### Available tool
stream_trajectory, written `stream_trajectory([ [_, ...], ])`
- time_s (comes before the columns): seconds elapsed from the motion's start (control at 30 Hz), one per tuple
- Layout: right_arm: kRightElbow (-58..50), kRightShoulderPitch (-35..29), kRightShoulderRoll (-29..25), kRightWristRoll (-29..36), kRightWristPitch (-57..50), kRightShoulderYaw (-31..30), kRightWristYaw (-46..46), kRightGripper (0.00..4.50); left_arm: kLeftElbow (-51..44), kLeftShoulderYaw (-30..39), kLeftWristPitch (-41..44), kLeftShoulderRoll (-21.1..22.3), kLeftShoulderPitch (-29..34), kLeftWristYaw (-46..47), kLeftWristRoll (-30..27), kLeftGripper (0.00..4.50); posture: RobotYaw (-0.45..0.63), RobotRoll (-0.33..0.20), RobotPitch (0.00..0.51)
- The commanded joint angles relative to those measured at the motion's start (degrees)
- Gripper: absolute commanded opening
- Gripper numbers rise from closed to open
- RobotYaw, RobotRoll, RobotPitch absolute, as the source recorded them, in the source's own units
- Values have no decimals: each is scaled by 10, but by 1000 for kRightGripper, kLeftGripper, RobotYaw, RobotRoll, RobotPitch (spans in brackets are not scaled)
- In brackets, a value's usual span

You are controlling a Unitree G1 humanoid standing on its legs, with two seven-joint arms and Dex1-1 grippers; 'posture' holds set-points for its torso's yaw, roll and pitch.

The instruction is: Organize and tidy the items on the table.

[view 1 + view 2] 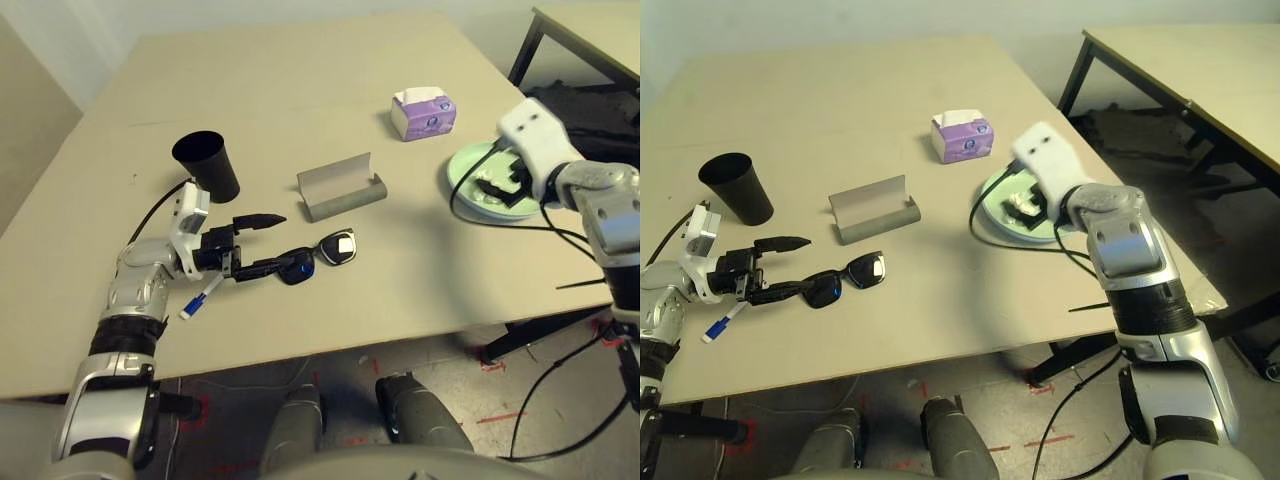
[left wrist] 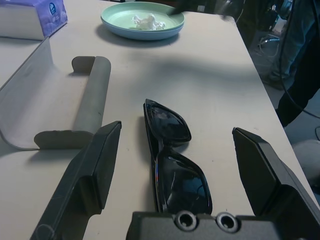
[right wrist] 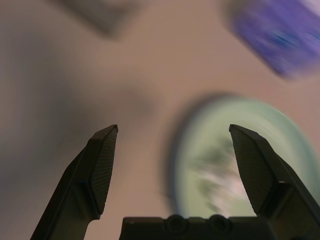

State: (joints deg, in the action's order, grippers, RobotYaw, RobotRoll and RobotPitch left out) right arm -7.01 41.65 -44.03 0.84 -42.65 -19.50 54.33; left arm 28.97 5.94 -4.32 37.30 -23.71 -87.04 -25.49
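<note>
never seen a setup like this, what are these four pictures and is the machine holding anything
This is a humanoid robot with two arms tidying a beige table. Two pictures come from cameras in its head, looking down over its arms. The other two come from a camera on each wrist, looking along that arm's two black fingers.

On the table lie black sunglasses, an open grey glasses case, a black cup, a purple tissue pack, a white marker with a blue cap and a green plate with a crumpled tissue on it.

Nothing is held. The left gripper is open with its fingers on either side of the sunglasses. The right gripper is open above the plate.
</note>
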Motion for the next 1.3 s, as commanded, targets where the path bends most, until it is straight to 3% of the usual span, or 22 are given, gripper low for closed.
stream_trajectory([
  [0.03,-40,35,10,5,-20,-53,55,4483,-17,8,0,17,16,-13,-2,4500,-79,0,109],
  [0.3,-50,120,100,-4,-122,-151,70,4483,-56,29,12,49,67,-17,-14,4500,-56,0,118],
  [0.57,-44,145,153,-14,-136,-220,70,4483,-104,66,24,69,142,7,-31,4500,-25,0,122],
  [0.93,61,193,264,-69,-17,-291,56,4483,-158,114,37,90,231,28,-48,4500,19,0,116],
  [1.3,163,186,327,-121,77,-301,48,4483,-170,110,43,89,235,37,-53,4500,22,0,128],
])
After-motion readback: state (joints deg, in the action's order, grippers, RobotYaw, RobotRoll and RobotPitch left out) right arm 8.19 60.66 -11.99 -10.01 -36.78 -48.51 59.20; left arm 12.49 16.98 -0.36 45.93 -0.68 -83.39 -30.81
